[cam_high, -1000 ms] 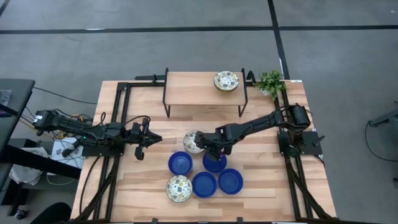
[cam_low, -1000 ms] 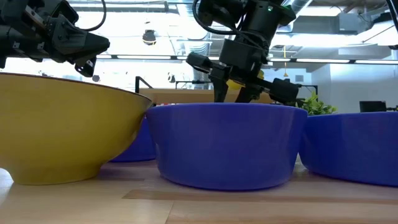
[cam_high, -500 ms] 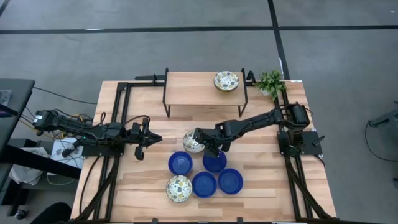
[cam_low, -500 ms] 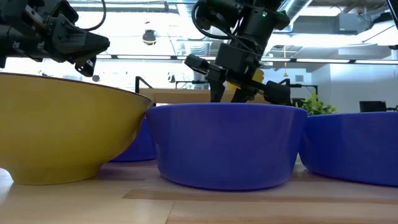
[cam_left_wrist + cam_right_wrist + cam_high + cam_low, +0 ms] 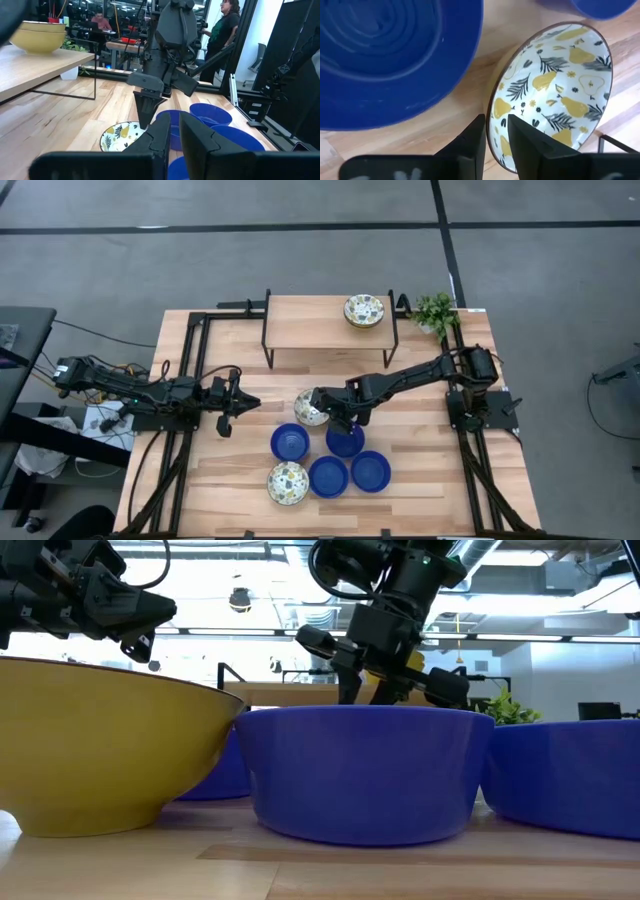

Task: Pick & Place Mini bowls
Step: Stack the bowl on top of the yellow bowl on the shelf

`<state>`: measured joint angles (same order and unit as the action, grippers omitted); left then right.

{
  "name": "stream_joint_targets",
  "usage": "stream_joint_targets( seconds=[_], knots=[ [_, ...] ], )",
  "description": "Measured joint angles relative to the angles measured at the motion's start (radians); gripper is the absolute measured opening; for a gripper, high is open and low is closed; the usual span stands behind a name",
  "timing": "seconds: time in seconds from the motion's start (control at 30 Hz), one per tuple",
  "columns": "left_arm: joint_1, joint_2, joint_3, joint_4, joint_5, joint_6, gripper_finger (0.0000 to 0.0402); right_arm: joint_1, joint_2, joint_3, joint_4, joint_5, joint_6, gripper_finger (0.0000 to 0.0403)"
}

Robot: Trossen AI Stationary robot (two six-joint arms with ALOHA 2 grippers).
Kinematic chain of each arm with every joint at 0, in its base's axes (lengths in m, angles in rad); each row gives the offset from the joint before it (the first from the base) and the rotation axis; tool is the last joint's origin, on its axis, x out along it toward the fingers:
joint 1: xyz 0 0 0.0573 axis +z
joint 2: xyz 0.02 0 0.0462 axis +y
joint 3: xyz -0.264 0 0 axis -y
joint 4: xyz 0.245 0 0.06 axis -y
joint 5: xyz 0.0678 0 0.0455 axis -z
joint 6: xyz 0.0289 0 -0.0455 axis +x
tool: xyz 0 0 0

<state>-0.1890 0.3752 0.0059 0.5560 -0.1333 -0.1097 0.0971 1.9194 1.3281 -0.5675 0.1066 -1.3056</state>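
Your right gripper's [image 5: 496, 131] fingers [image 5: 470, 140] are part open around the rim of a patterned bowl [image 5: 555, 85], 1 finger inside and 1 outside, and the bowl sits tilted near the middle of the table [image 5: 420, 480]. Your left gripper [image 5: 226, 423] hangs over the table's left side with its fingers together and nothing between them.

From above you can see 4 blue bowls [image 5: 328, 476] clustered toward the front of the table, with a second patterned bowl [image 5: 287, 483] at the front left of that cluster. The bowl at your right gripper lies just behind the blue ones. A third patterned bowl [image 5: 364, 311] rests on a raised wooden shelf [image 5: 310, 315] with black legs at the back, and the left wrist view shows it as a yellowish stack of more than 1.

The table is pale wooden planks framed by black rails. A small green plant [image 5: 436, 312] stands at the back right corner. Grey floor [image 5: 300, 250] with dark seams surrounds it. Beyond the table you look into an open workshop with ceiling lights, and 2 people [image 5: 224, 25] are there, 1 standing and 1 seated at a desk.
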Motion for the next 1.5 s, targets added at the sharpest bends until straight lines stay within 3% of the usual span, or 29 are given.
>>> stream_joint_targets(
  seconds=[0.73, 1.03, 1.5],
  knots=[
    [0.0, 0.0, 0.0, 0.014, 0.0, 0.0, 0.0039, -0.004, 0.0, -0.057, 0.093, 0.053, -0.005, 0.0064],
    [0.0, 0.0, 0.0, 0.014, 0.0, 0.0, 0.0039, -0.007, 0.0, -0.057, 0.09, 0.058, -0.001, 0.0008],
    [0.0, 0.0, 0.0, 0.014, 0.0, 0.0, 0.0039, -0.007, 0.0, -0.031, 0.053, 0.129, 0.034, 0.0003]
  ],
)
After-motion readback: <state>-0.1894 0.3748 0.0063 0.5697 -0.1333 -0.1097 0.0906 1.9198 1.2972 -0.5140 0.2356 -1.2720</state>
